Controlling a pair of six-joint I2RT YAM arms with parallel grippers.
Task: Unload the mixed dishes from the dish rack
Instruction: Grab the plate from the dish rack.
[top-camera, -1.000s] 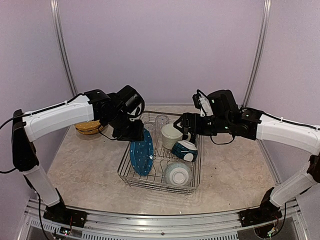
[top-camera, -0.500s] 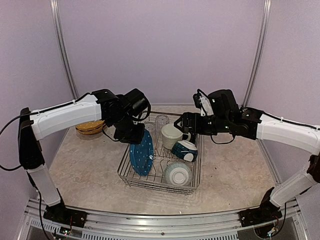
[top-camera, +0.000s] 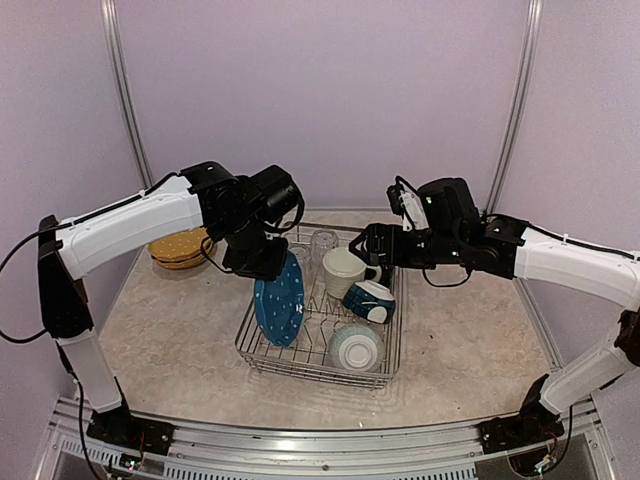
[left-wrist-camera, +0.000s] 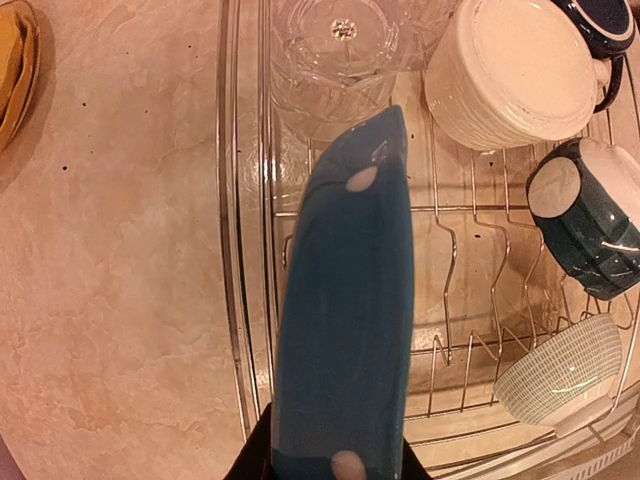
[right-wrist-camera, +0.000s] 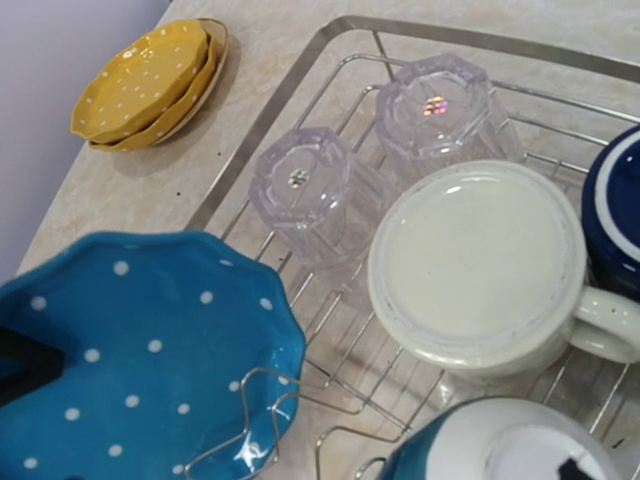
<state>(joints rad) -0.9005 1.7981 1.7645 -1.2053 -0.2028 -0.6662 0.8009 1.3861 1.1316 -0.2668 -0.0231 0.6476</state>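
Observation:
My left gripper is shut on the top edge of a blue white-dotted plate, holding it on edge over the left side of the wire dish rack. In the left wrist view the plate runs up from my gripper. My right gripper hovers open and empty above the upturned cream mug. A teal mug lies on its side and a teal-and-white bowl sits at the rack's front. Two upturned glass tumblers stand at the back. A navy mug is beside the cream mug.
Stacked mustard-yellow dotted plates sit on the table left of the rack, also in the right wrist view. Upright wire tines stand beside the plate. Bare marbled tabletop lies left, right and in front of the rack.
My left gripper has closed on the blue plate in the rack. The right arm has not moved.

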